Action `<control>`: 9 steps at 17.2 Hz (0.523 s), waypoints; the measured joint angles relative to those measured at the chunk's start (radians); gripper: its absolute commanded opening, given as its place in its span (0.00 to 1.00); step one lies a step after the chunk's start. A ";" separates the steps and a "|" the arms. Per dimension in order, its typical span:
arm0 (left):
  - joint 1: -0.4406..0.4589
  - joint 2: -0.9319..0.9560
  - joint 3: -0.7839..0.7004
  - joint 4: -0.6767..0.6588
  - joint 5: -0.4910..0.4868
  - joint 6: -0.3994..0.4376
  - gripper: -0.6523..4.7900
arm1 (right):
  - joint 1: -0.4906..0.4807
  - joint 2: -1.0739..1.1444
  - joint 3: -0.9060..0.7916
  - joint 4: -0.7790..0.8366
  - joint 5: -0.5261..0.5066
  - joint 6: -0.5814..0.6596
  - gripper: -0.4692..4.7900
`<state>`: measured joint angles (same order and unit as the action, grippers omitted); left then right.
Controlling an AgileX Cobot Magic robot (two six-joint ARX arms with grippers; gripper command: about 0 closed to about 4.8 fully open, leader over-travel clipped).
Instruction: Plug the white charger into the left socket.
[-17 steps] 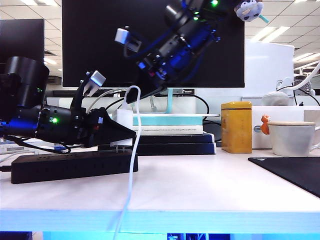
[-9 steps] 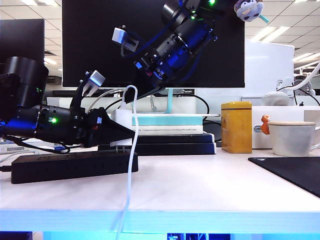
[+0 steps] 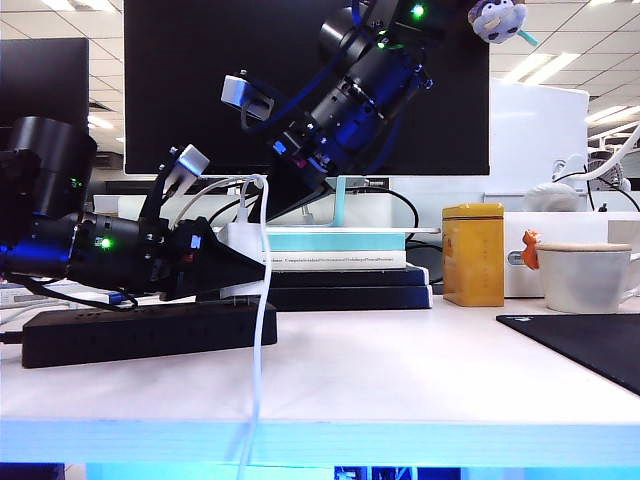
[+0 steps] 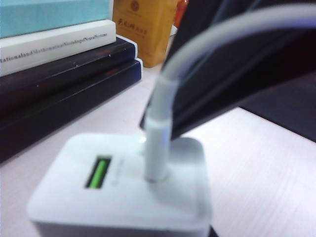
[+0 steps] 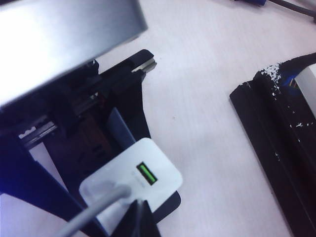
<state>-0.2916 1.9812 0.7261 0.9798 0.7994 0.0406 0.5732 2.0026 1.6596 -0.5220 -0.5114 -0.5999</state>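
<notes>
Your left gripper (image 3: 250, 268) clamps the white charger (image 5: 133, 185) just above the power strip (image 3: 140, 332). Your right gripper (image 3: 290, 205), closed and empty, hangs above it. You're mid-insertion; next, line up the prongs and press down into the left socket.

The pale book (image 4: 54, 42) in the stack bears spine lettering in the left wrist view, ending roughly "…ational and Mathematical … Neural Systems"; the rest is too blurred to read; in the exterior view the same spine (image 3: 335, 262) shows one line of print, too small to make out; the yellow tin (image 4: 140, 27) carries a round emblem over a line of illegible characters.
</notes>
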 measured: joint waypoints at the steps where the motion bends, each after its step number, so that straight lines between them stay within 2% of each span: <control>1: 0.000 0.000 0.000 -0.001 0.000 0.005 0.44 | 0.000 0.000 0.000 0.000 0.000 -0.004 0.08; 9: 0.000 0.000 0.000 -0.014 0.002 0.075 0.44 | 0.003 -0.001 0.005 -0.035 0.005 -0.048 0.08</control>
<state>-0.2916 1.9808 0.7258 0.9661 0.8017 0.1158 0.5758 2.0018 1.6642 -0.5575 -0.5068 -0.6479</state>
